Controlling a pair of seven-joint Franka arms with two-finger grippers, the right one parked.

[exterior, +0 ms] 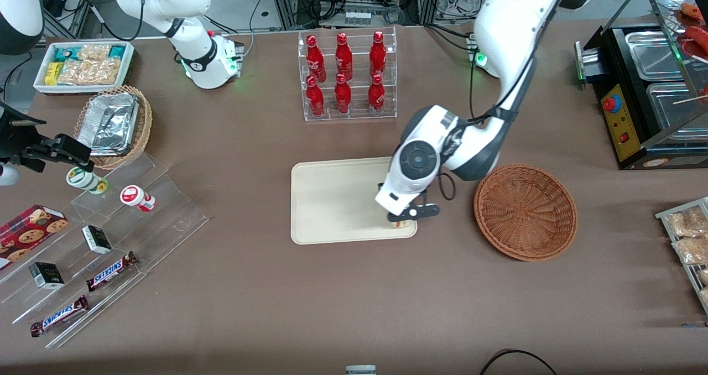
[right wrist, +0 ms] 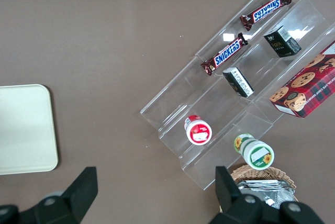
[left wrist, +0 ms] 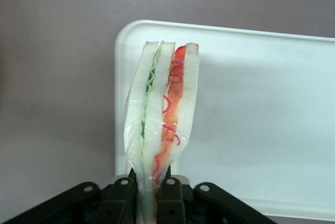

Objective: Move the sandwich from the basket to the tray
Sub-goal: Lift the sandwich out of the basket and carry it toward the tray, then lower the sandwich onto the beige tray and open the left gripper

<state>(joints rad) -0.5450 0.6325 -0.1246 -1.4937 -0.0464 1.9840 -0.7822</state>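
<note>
My left gripper [exterior: 402, 220] hangs over the corner of the beige tray [exterior: 332, 203] that lies nearest the front camera and the basket. Its black fingers [left wrist: 174, 198] are shut on the sandwich [left wrist: 163, 114], a clear-wrapped wedge of pale bread with green and red filling, held upright by its narrow end above the tray [left wrist: 261, 119]. In the front view only a small bit of the sandwich [exterior: 402, 224] shows under the gripper. The reddish-brown wicker basket [exterior: 525, 212] sits beside the tray, toward the working arm's end, with nothing in it.
A clear rack of red bottles [exterior: 347, 76] stands farther from the front camera than the tray. Acrylic steps with snack bars and cups [exterior: 99, 242], a foil-tray basket [exterior: 113, 125] and a white snack bin [exterior: 83, 65] lie toward the parked arm's end. A black food warmer [exterior: 647, 87] stands toward the working arm's end.
</note>
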